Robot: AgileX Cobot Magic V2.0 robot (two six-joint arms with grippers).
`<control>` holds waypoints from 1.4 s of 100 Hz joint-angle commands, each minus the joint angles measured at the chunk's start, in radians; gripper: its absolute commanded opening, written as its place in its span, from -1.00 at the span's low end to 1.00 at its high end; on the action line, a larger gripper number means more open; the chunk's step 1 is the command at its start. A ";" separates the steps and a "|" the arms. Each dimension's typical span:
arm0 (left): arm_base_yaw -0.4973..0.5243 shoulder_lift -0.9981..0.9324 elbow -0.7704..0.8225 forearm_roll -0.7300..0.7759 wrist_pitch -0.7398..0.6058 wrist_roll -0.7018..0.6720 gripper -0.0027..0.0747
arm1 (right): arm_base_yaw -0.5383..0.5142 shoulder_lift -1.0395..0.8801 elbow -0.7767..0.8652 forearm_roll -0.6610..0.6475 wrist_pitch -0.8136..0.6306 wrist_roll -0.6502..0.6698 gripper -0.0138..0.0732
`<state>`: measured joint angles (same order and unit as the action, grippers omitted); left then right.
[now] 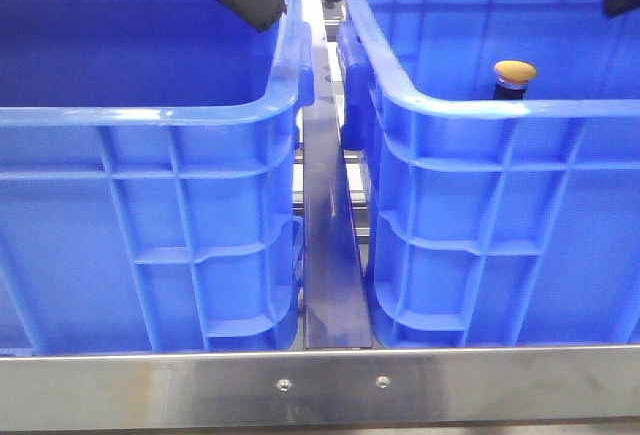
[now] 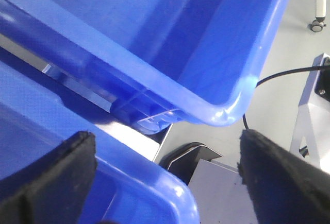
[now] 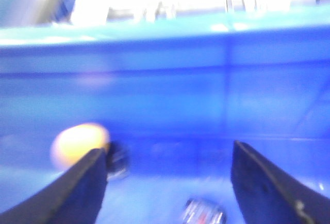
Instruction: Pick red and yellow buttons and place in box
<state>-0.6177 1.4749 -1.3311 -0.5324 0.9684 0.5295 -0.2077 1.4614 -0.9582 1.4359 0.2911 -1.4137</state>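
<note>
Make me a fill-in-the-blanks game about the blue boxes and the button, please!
1. The yellow button sits inside the ____ blue box in the front view.
2. Both boxes are the colour ____.
3. The button's round cap is ____.
4. The left gripper has its fingers spread ____, holding nothing.

Missing words: right; blue; yellow; open

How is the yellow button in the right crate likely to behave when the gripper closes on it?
The yellow button has a smooth domed cap, so fingers may slip off it. Cap wider than body: probably top-heavy, apt to tip if nudged. It looks rigid.
</note>
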 commanded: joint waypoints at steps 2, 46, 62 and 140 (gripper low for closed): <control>-0.002 -0.039 -0.029 -0.040 -0.060 -0.001 0.32 | -0.004 -0.115 0.025 0.015 0.018 -0.013 0.29; 0.183 -0.058 -0.029 -0.035 -0.078 -0.015 -0.98 | -0.004 -0.439 0.260 0.015 0.119 -0.013 -0.92; 0.257 -0.100 -0.029 0.096 -0.110 -0.162 -0.98 | -0.004 -0.531 0.317 0.015 0.154 -0.013 -0.92; 0.501 -0.439 0.272 0.607 -0.230 -0.613 -0.98 | -0.004 -0.673 0.341 0.015 0.249 -0.013 -0.92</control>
<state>-0.1716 1.1002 -1.0681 0.0698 0.8125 -0.0698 -0.2077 0.7995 -0.5923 1.4214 0.5121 -1.4140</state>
